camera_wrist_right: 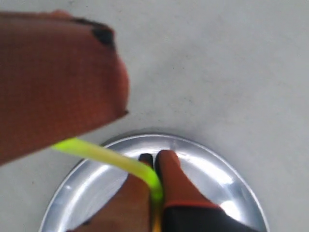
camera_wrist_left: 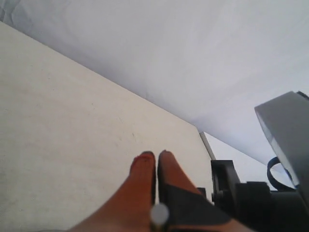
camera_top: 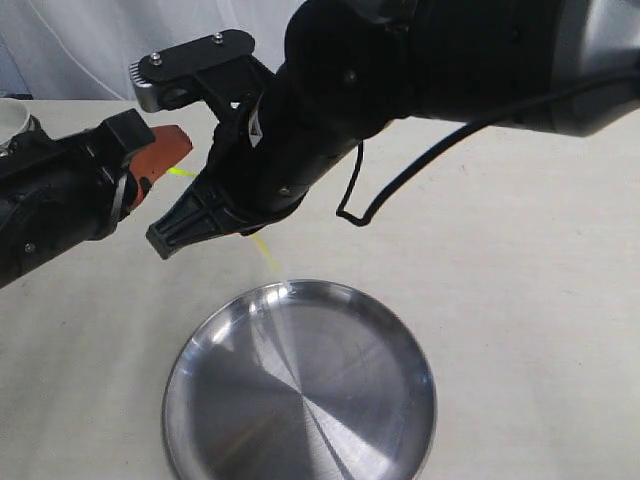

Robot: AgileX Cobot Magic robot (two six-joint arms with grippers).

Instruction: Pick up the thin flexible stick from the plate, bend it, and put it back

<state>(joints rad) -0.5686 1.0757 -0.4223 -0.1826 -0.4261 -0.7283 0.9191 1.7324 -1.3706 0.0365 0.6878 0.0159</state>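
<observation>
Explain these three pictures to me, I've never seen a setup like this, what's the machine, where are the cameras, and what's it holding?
This is a robot with two arms, each ending in a two-fingered gripper. One picture looks at the scene from off the arms; the other two come from cameras on each wrist. On the pale table lies a round silver plate, with nothing visible on it. Above it, the left gripper and the right gripper, both with orange fingers, are shut on a thin yellow stick, holding it between them in the air. In the right wrist picture the stick curves from one gripper to the other. A white dish edge shows at the far left.
</observation>
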